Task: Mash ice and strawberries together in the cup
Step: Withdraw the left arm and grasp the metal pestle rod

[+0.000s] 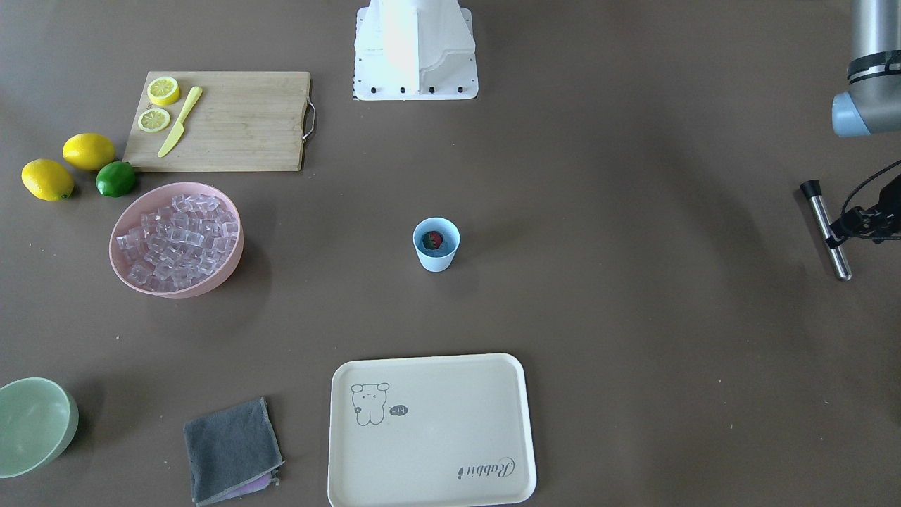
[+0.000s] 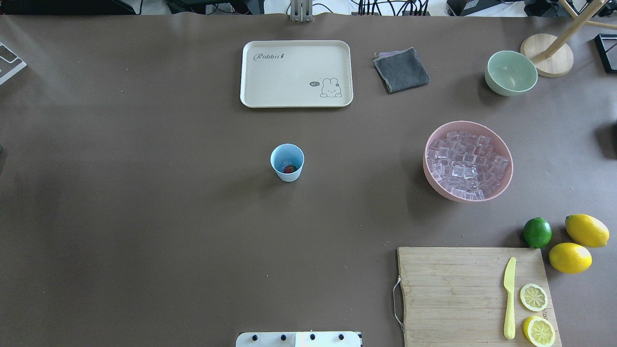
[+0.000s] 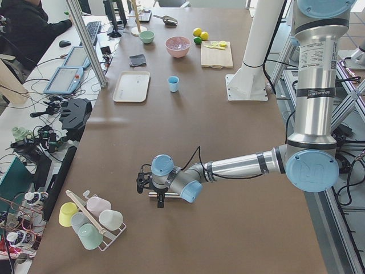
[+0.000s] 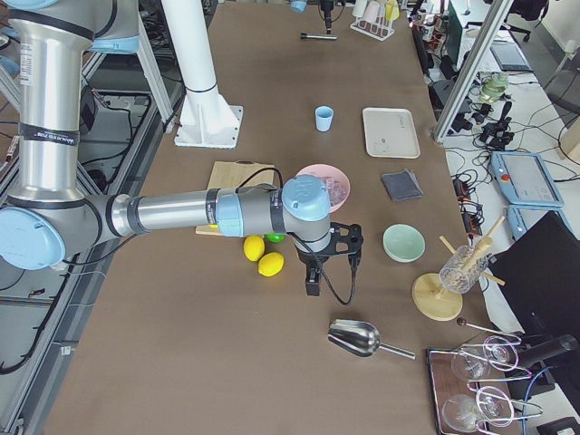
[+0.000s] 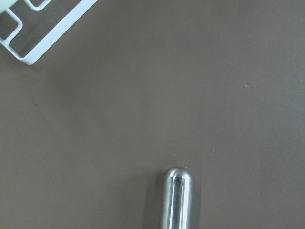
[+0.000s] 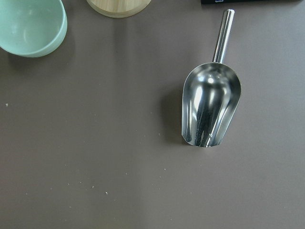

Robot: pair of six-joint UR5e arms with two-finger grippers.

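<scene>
Steel, the muddler is lying at 3 o'clock in the front-facing view, with the left gripper hanging low against it; it is standing wide open. The cup is sitting at centre, holding the strawberry. Ice is filling the pink bowl at 9 o'clock. The tray is reading "Rabbit". Only the right side view is showing the right gripper, pointing down near the lemons; its spread is wide. Its wrist camera is catching a scoop.

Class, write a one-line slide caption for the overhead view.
Blue cup with a strawberry inside stands mid-table, apart from the pink bowl of ice.
</scene>
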